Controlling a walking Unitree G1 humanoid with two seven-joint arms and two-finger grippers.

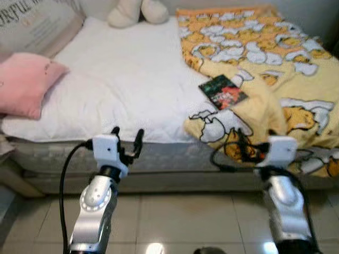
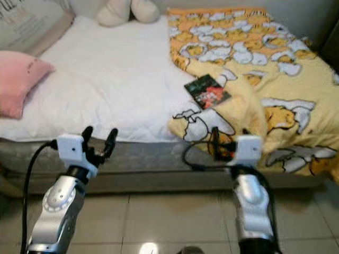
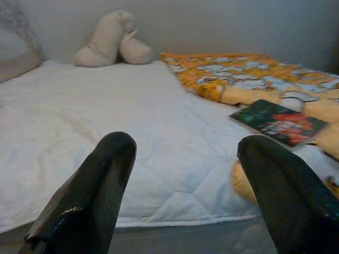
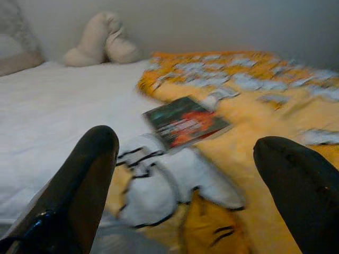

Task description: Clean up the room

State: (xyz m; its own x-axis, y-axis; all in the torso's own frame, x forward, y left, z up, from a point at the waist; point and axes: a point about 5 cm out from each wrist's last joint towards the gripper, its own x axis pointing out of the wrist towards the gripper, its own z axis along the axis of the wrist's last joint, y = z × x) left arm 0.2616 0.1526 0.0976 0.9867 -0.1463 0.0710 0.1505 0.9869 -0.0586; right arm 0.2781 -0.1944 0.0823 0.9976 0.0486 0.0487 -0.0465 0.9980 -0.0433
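Left eye view: the robot stood at the side of a bed (image 1: 132,90), both arms raised toward it. The left gripper (image 1: 127,142) hung at the mattress edge, its 2 fingers spread and empty. The right gripper (image 1: 254,143) hovered low over the fold of a yellow blanket (image 1: 254,53); I cannot tell its state in this view. A book (image 1: 223,91) lay on the blanket edge where it meets the white sheet, beyond the right gripper and slightly toward the left one. A pink pillow (image 1: 24,82) sat at the bed's left, and a cream plush (image 1: 137,11) at the head.

Right eye view: the same layout, with a black cable looping beside the right gripper close to the blanket fold.

Left wrist view: 2 black fingers (image 3: 95,185) stood wide apart, framing bare sheet; the book lay well off to one side.

Right wrist view: the fingers were spread wide, holding nothing. The book lay ahead, about midway between them, and apart from both. The picture was blurred.

Likely risks: the book rested on soft, rumpled cloth, so a finger could pinch blanket along with it, or push it flat instead of getting under an edge. The loose cable might snag the fold.
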